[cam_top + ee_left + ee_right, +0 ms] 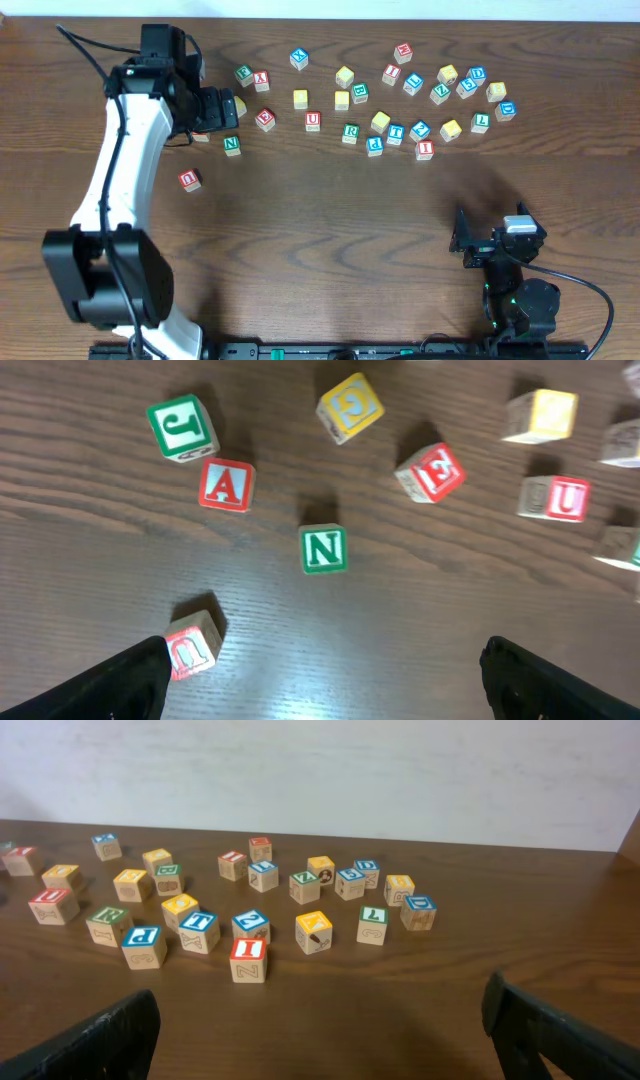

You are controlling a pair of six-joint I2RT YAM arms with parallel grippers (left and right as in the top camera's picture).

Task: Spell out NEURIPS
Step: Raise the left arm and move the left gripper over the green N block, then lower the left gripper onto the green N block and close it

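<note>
The green N cube [232, 145] [323, 549] lies just ahead of my open left gripper [225, 108] [320, 680]. A red cube with a U-like letter [193, 648] [190, 180] sits beside the left finger, apart from it. Further right lie the red E [432, 470] [265, 118], red U [565, 497] [313, 121], green R [350, 132] [108, 925], blue P [375, 145] [143, 945] and red I [424, 150] [248, 960]. Several yellow-faced cubes lie in the scatter. My right gripper [470, 243] [320, 1030] stands open near the front right, holding nothing.
Other letter cubes are scattered along the table's far side, among them a green J [182, 427], a red A [226, 485] and a yellow cube with a blue letter [350, 407]. The dark wooden table [330, 230] stretches between the cubes and the right arm.
</note>
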